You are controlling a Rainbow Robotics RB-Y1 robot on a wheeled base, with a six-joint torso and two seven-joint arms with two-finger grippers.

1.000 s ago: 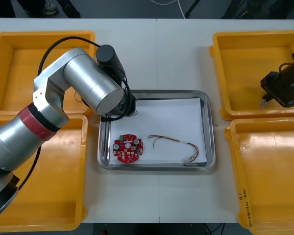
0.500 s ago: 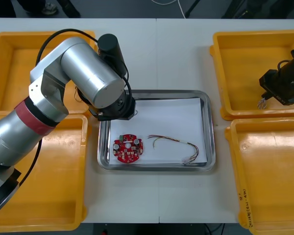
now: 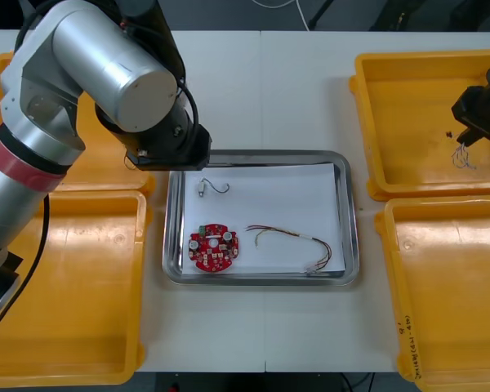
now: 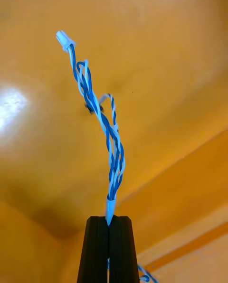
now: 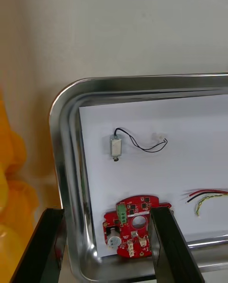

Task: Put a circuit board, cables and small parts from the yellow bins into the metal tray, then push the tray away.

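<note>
The metal tray [image 3: 349,214], white inside, holds a round red circuit board [image 3: 213,248], a red and yellow cable [image 3: 291,240] and a small metal part [image 3: 202,189] with a thin black wire. My left gripper [image 5: 107,212] hangs open above the tray's far left corner, with the board [image 5: 133,227] and the small metal part [image 5: 116,147] below and beyond its fingers. My right gripper [image 3: 464,137] is over the far right yellow bin [image 3: 408,122], shut on a twisted blue and white cable [image 4: 101,121] that dangles from the fingertips [image 4: 97,228].
Yellow bins flank the tray: a near left bin [image 3: 73,294], a far left bin [image 3: 8,106] partly under my left arm, and a near right bin [image 3: 449,286]. Bare table lies beyond and in front of the tray.
My left arm has risen and drawn back left off the tray, leaving the small metal part with its wire on the white lining. My right gripper has moved right with the cable.
</note>
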